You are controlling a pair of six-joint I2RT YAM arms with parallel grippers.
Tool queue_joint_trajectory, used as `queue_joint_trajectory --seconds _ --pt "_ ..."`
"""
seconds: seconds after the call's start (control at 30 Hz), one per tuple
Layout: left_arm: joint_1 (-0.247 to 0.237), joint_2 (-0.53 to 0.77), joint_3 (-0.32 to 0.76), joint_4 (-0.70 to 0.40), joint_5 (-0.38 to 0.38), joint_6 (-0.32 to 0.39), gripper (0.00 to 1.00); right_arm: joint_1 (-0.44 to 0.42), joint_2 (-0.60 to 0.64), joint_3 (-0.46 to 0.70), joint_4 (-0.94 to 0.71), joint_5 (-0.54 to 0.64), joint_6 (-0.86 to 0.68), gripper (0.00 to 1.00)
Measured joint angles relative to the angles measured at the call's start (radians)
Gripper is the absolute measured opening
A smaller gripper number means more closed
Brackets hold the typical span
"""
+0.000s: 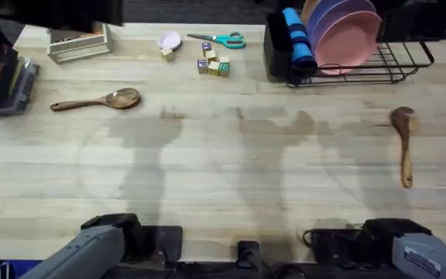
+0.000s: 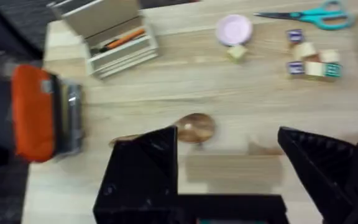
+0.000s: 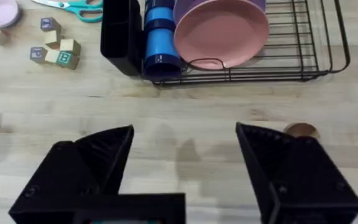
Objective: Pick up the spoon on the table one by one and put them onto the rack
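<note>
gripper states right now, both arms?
Left gripper: open, holding nothing.
Right gripper: open, holding nothing.

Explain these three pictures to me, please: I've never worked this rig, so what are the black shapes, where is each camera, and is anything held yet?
Two robot arms sit at a wooden table. The overhead picture looks down from above their bases. The other two come from cameras on each wrist; the black shapes there are that arm's own fingers.

The left gripper is open, above one wooden spoon on the table's left side. The right gripper is open too, with the second spoon on the right. Nothing is held.

At the back stands the black wire rack with pink plates in it. Scissors and small blocks lie beside it.
</note>
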Motion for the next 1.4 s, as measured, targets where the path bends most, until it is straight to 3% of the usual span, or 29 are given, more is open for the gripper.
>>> queue_joint_trajectory --seconds 0.1,0.23,0.47,0.6,0.73,0.9,1.2,1.4 --pt "0.105 0.0 0.0 0.0 0.022 0.053 0.991 0.0 0.0 0.0 0.008 0.0 -0.009 0.996" --pt "0.225 0.01 0.001 -0.001 0.059 0.178 0.991 0.0 0.0 0.0 0.009 0.0 -0.017 0.996" --pt "0.362 0.111 0.005 0.007 0.085 0.361 0.992 0.0 0.0 0.0 0.009 0.0 -0.02 0.996" --pt "0.421 0.194 0.005 0.027 0.08 0.412 0.993 0.0 0.0 0.0 0.009 0.0 -0.02 0.996" --pt "0.45 0.3 0.005 0.012 0.067 0.439 0.993 0.0 0.0 0.0 0.009 0.0 -0.02 0.995" --pt "0.45 0.368 0.005 0.053 0.061 0.469 0.993 0.0 0.0 0.0 0.009 0.0 -0.02 0.996" --pt "0.45 0.522 0.005 0.083 0.087 0.717 0.994 0.0 0.0 0.0 0.003 0.0 -0.02 0.996" --pt "0.45 0.619 0.005 0.102 0.154 0.856 0.993 0.0 0.0 0.0 -0.011 0.0 -0.02 0.996"
